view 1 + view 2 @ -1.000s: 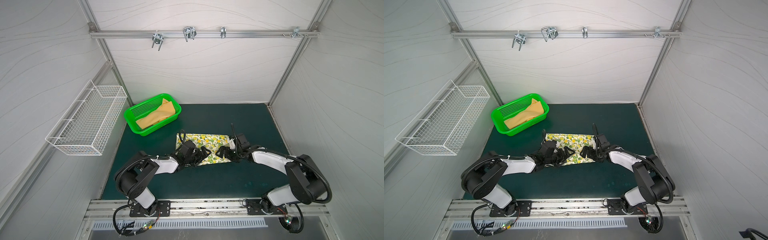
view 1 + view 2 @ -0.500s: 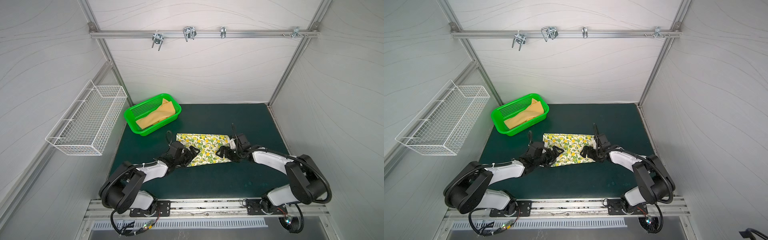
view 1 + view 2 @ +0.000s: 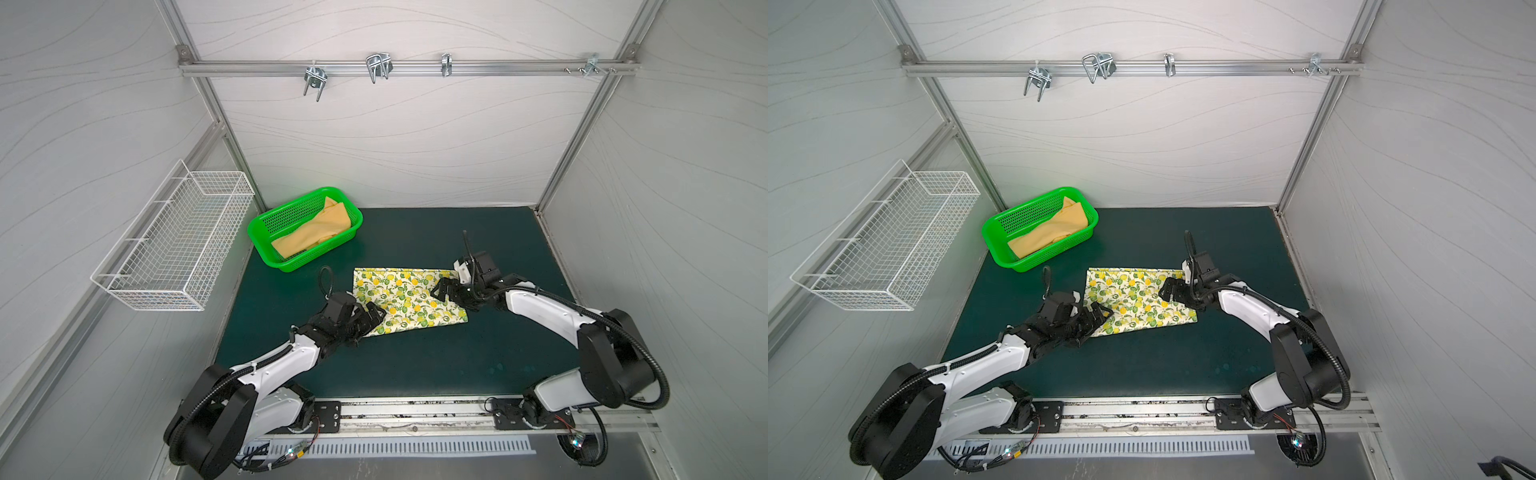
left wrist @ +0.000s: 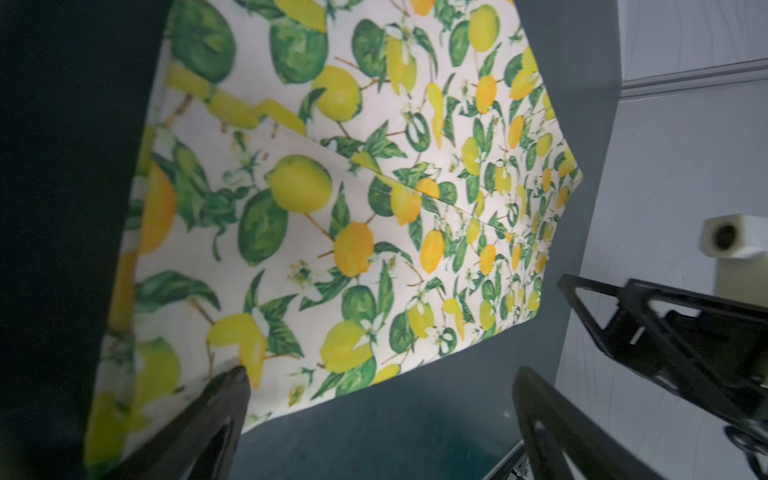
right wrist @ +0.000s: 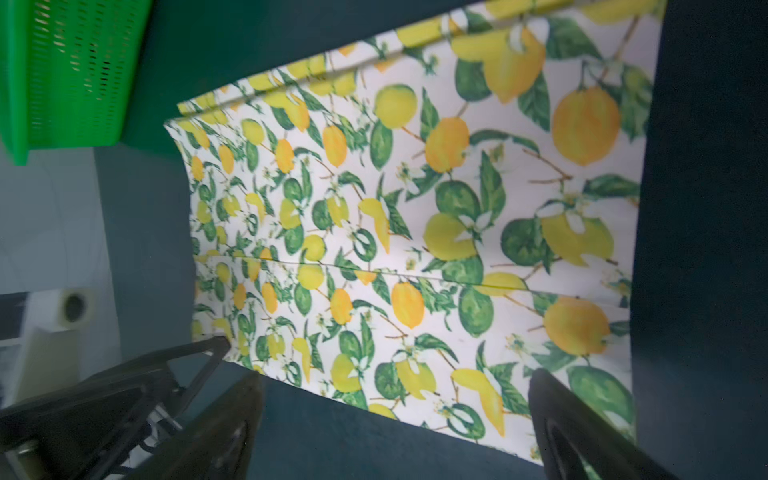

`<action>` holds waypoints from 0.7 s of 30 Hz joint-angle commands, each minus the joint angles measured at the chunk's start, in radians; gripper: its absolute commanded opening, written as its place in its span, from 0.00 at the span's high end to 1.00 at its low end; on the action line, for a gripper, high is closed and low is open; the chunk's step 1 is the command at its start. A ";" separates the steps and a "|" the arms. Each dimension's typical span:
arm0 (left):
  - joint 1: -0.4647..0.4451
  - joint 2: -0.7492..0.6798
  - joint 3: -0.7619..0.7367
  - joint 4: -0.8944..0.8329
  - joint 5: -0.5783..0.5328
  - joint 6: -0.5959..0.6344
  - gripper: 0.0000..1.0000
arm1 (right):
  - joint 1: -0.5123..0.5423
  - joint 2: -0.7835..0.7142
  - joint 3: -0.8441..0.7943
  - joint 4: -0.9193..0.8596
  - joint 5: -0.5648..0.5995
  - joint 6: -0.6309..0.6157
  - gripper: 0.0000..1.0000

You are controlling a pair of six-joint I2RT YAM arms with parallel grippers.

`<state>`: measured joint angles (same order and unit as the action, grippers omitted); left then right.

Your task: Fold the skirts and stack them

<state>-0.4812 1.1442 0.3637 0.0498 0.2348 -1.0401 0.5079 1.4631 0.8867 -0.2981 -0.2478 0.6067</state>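
Skirts sit apart: one is spread on the table, one is in a basket. The dark green table mat fills the floor of the cell, and a white wire basket hangs on the left wall. A green plastic basket stands at the mat's far left and holds the mustard skirt, which lies bunched along its length. The lemon-print skirt lies flat near the middle of the mat, well clear of the basket. Both wrist views show a straight edge or crease running across it. The left gripper is at its near left corner and the right gripper at its right edge. Both have their fingers spread wide and grasp nothing. In each wrist view, one finger sits over the print and the other over bare mat. Whether any fingertip actually presses on the cloth is hard to judge.
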 commanded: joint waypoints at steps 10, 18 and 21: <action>0.030 0.031 -0.053 0.025 -0.008 0.019 0.01 | -0.064 0.289 0.316 -0.087 0.001 -0.115 0.01; 0.050 -0.020 -0.072 -0.016 -0.011 0.026 0.01 | -0.121 0.486 0.422 -0.081 -0.019 -0.119 0.01; 0.056 -0.038 -0.083 -0.032 -0.014 0.028 0.01 | -0.124 0.536 0.444 -0.078 -0.018 -0.122 0.01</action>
<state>-0.4366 1.1141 0.3084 0.1120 0.2466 -1.0241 0.3855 1.9587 1.3060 -0.3504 -0.2649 0.5041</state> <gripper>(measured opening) 0.989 0.992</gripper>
